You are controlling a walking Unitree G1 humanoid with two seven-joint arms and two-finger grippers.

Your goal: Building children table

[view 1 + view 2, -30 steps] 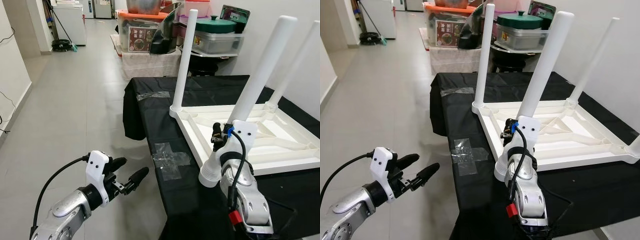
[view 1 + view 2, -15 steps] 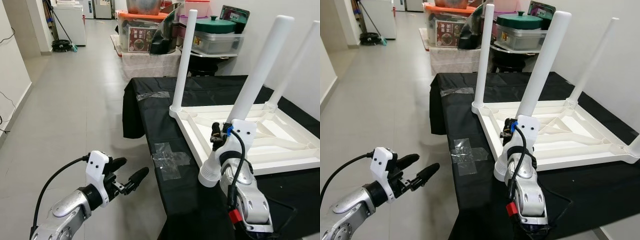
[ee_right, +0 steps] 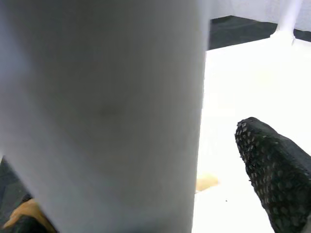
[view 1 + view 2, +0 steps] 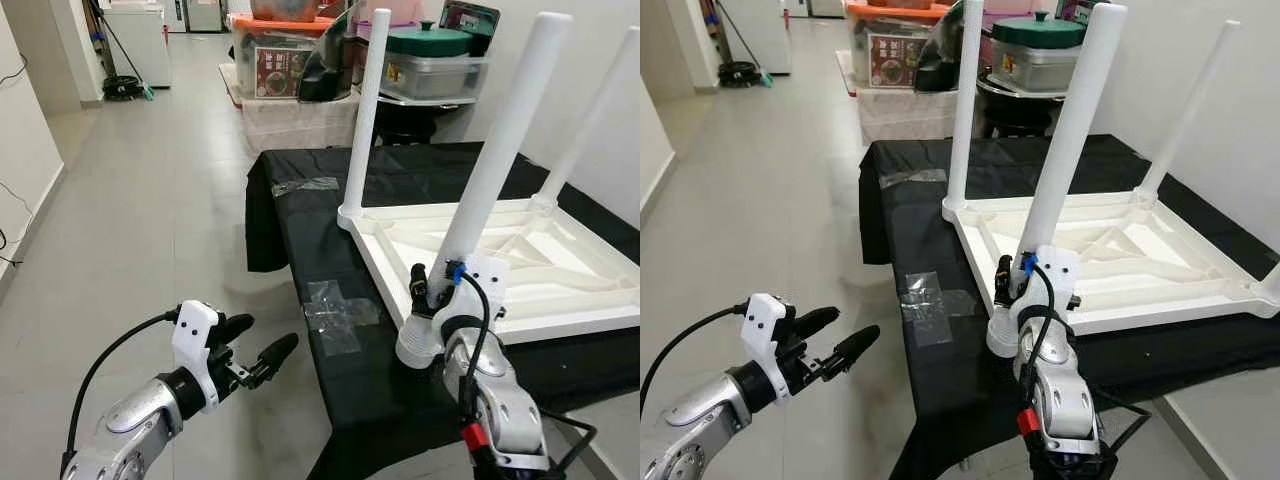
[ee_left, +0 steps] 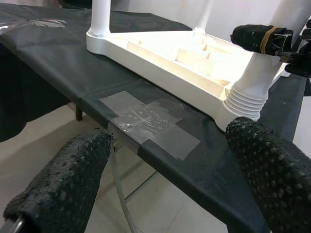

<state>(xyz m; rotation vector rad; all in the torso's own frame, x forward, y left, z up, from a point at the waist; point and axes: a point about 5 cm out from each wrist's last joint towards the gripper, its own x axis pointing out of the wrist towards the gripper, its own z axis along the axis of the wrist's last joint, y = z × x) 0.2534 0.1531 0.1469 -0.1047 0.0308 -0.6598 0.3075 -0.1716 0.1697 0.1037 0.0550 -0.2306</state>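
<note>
At near corner, right fingers (image 4: 430,290) open around table leg (image 4: 497,155), contact half-hidden; left fingers (image 4: 262,352) spread, empty.

Silver arms, white wrist housings, black cables, textured black end effector fingers (image 5: 63,179).

A home hallway: grey tiled floor (image 4: 150,200), stacked storage boxes (image 4: 285,65), a lidded green pot (image 4: 430,40).

Black cloth (image 4: 400,180) draped over a work surface, crossed strips of clear tape (image 4: 338,312) near its edge, grey tiled floor (image 4: 150,190), green-lidded pot (image 4: 430,42) on a clear plastic container (image 4: 430,80), orange-lidded storage bin (image 4: 275,65), white appliance (image 4: 140,40) down the corridor.
</note>
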